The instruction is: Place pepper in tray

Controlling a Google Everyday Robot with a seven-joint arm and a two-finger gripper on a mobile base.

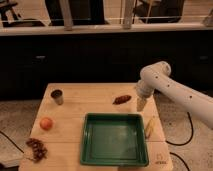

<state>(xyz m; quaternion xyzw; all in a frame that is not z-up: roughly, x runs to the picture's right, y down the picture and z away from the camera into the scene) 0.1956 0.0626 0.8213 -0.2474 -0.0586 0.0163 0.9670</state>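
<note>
Presently, the gripper [141, 104] is held just right of the pepper [122, 99], beyond the green tray's [114, 140] far edge; its closure cannot be told.

My view: the green rectangular plastic tray [114, 116] sits front centre on the pale wooden table [90, 97].
The dark red pepper [122, 99] lies behind it, the white arm's gripper [141, 105] just right of the pepper, the small metal cup [57, 96] back left.

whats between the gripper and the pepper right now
Nothing lies there. In the camera view, only bare table wood shows between the gripper, which hangs above the tray's far right corner, and the pepper.
</note>
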